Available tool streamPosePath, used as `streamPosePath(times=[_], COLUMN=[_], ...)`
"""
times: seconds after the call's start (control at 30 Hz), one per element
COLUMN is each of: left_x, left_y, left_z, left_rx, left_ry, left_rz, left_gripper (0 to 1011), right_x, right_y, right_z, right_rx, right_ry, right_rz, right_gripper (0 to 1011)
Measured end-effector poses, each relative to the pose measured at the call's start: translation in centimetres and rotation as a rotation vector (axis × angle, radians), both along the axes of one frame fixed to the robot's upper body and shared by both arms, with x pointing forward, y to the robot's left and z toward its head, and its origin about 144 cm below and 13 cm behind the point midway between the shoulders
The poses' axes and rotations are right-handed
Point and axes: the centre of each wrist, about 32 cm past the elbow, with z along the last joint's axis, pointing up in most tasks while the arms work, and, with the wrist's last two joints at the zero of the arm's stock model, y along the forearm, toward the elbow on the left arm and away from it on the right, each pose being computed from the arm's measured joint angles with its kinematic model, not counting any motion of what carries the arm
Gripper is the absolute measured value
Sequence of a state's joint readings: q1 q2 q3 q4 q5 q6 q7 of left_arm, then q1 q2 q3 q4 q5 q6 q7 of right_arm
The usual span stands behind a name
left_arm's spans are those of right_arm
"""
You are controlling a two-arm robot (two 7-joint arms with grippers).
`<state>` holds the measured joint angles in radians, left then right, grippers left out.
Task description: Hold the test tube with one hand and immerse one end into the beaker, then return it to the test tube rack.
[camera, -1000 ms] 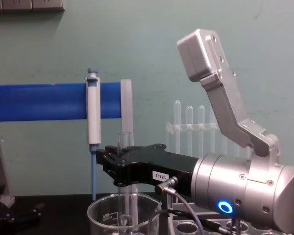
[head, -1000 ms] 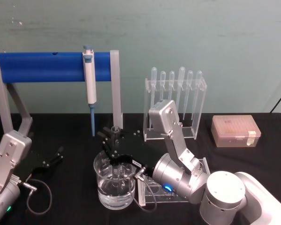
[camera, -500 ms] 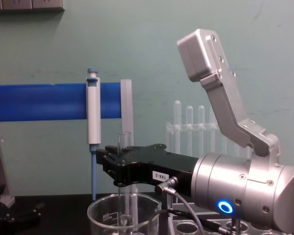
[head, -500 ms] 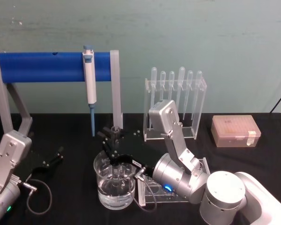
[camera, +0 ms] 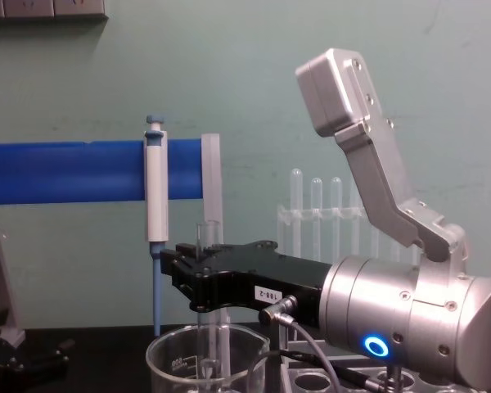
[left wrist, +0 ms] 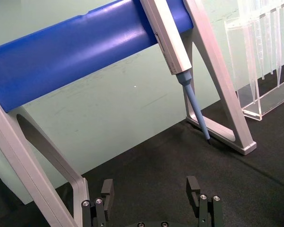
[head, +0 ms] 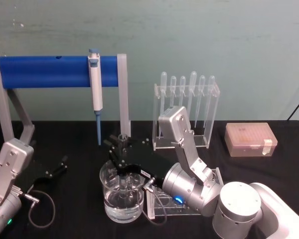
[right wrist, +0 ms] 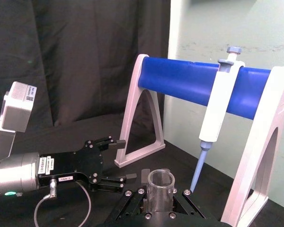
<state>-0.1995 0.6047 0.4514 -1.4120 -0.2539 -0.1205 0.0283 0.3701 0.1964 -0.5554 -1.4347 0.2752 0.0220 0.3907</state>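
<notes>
Standing upright, test tube (right wrist: 160, 188) in right hand (camera: 195, 277), rim up, bottom in beaker (camera: 168, 361).

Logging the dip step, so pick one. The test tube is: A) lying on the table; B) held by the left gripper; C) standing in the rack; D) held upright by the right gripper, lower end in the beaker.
D: the right gripper is shut on the test tube, which stands upright with its lower end inside the beaker; the left gripper sits open, apart.
</notes>
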Motion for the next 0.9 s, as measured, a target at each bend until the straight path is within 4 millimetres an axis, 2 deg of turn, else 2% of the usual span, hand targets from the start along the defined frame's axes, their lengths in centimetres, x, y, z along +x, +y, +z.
streamPosePath(times=[0.9], left_x=[0.0], left_y=[0.0], left_z=[0.0], left_rx=[0.0], left_ry=[0.0], left_rz=[0.0], left_gripper=[1000], right_x=[0.0], right_y=[0.0], right_z=[0.0], right_rx=[0.0], right_ry=[0.0], right_rz=[0.0], right_gripper=[136])
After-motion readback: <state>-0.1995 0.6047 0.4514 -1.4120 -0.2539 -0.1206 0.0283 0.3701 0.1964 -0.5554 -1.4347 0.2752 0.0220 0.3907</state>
